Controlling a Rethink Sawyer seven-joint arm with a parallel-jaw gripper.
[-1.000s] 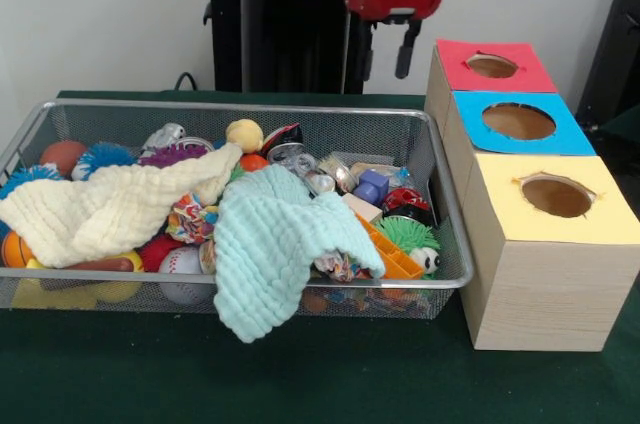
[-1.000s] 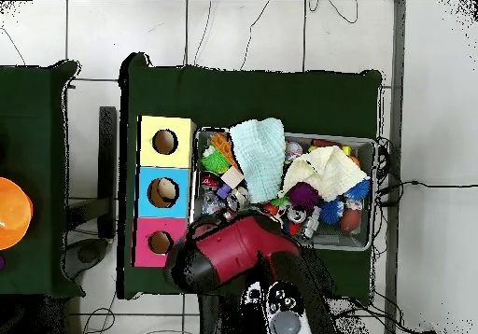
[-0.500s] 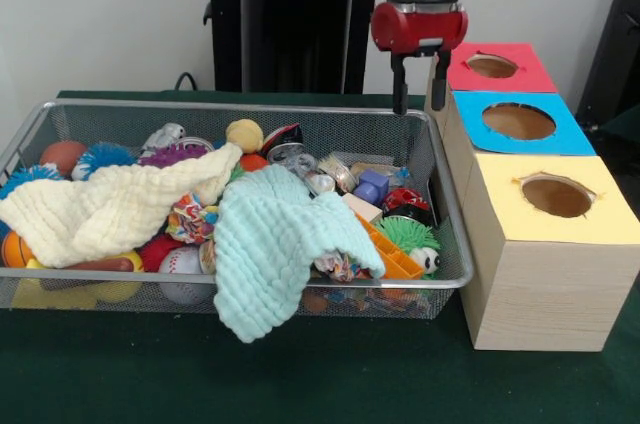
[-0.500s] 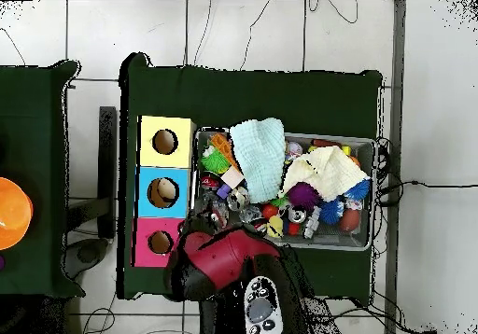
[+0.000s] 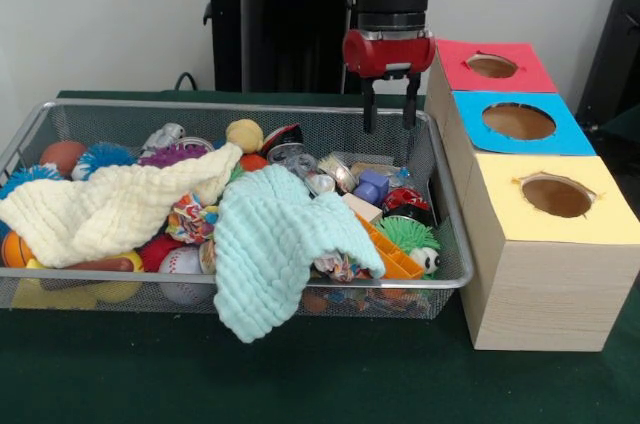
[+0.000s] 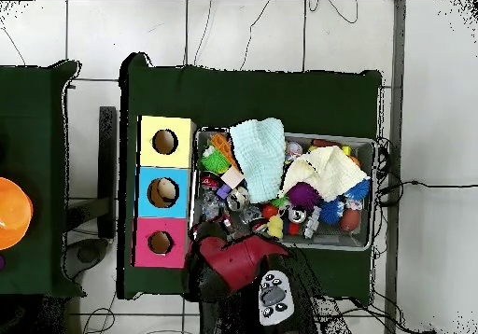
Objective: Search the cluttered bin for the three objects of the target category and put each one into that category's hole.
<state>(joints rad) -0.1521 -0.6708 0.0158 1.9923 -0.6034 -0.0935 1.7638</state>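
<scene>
Just below pincer (image 5: 389, 114): bin (image 5: 440, 194).

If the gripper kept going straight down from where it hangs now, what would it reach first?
Probably the small toys just inside the far rim of the wire mesh bin. The red and black gripper, fingers open and empty, hangs right above them.

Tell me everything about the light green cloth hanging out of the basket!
The light green cloth looks soft, with a bumpy waffle weave. It lies crumpled over the toys in the middle of the wire basket and droops over the basket's front rim, its lower end hanging outside. A yellow cloth lies beside it. Nothing is holding it.
</scene>
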